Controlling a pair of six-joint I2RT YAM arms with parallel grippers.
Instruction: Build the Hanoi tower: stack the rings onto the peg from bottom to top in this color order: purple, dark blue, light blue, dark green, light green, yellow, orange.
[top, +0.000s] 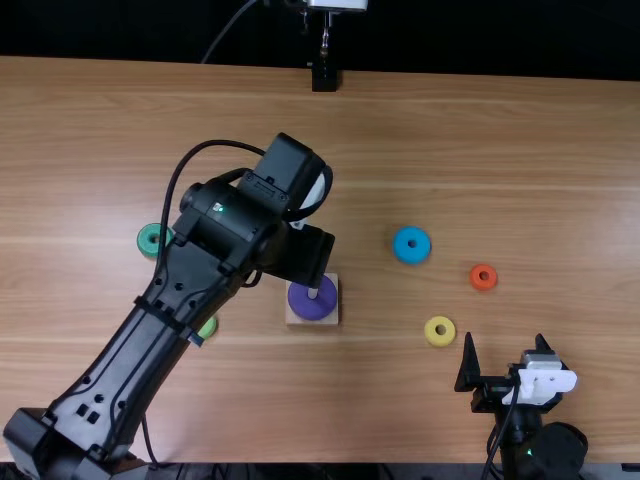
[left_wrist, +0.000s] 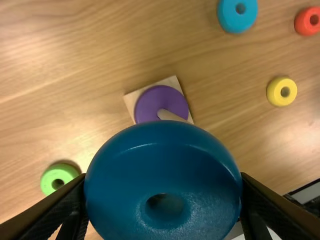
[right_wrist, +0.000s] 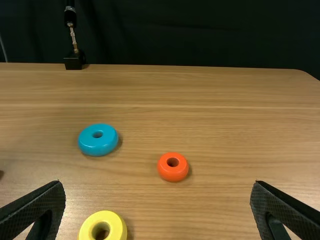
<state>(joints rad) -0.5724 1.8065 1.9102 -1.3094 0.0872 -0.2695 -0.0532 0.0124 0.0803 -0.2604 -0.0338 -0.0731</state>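
Light brown wooden table (top: 500, 150), visible grain. Square wooden base (top: 333, 319) flat on it. Left of base: dark green ring (top: 145, 241), light green ring (top: 208, 329) nearer the front. Right: light blue ring (top: 411, 254), yellow ring (top: 440, 340) nearer the front, orange ring (top: 483, 283) farthest right. Black block (top: 324, 78) at far edge.

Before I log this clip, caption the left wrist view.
Dark blue ring in the left gripper, purple ring on the peg beyond.

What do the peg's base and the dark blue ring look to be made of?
The peg's base looks like bare wood: pale tan and matte. The dark blue ring looks glossy, with light streaks near its rim; perhaps painted wood or plastic.
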